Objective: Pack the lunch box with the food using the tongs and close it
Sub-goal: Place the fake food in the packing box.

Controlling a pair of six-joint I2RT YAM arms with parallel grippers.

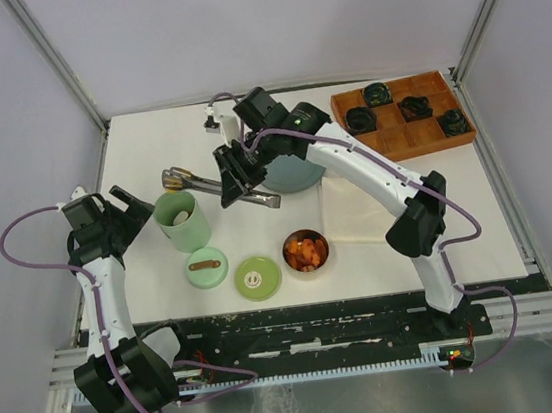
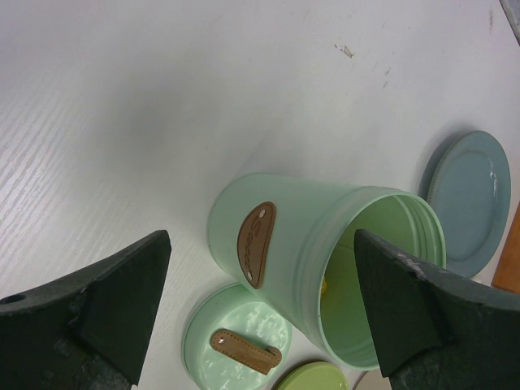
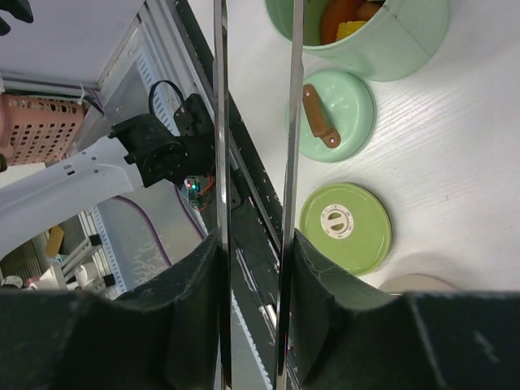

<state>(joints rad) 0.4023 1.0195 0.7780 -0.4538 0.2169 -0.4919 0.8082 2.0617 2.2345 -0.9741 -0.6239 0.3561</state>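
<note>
Right claw (image 3: 253,260) is clamped on the tongs (image 3: 290,122). Both blades are pinched between its fingers, with the wider end aimed at the canister (image 1: 182,221). From the top view the tips sit just past the canister's far rim; I can't tell their height above it. The canister stands upright and open, left of centre on the desk (image 1: 461,234). The right wrist view shows orange and yellow pieces inside it. Left claw (image 1: 127,209) has its fingers wide apart and grips nothing. It hangs just left of the canister, between it and the desk's left edge, so that side is tight. Flat lid (image 1: 206,267) lies handle-up just in front of the canister. The lime lid (image 1: 258,278) is beside it on the right. Next comes the bowl (image 1: 286,254), holding orange food (image 1: 306,253). All three sit in a row near the front edge, close together but not touching. Open desk runs behind the canister to the far-left corner, and again along the right front. The right arm (image 1: 372,169) arches over the cloth (image 1: 358,219) and covers part of the plate (image 1: 297,176), blocking the middle. The tray (image 1: 404,140) sits in the far-right corner, tight to the back and right edges and close to the cloth in front of it.
</note>
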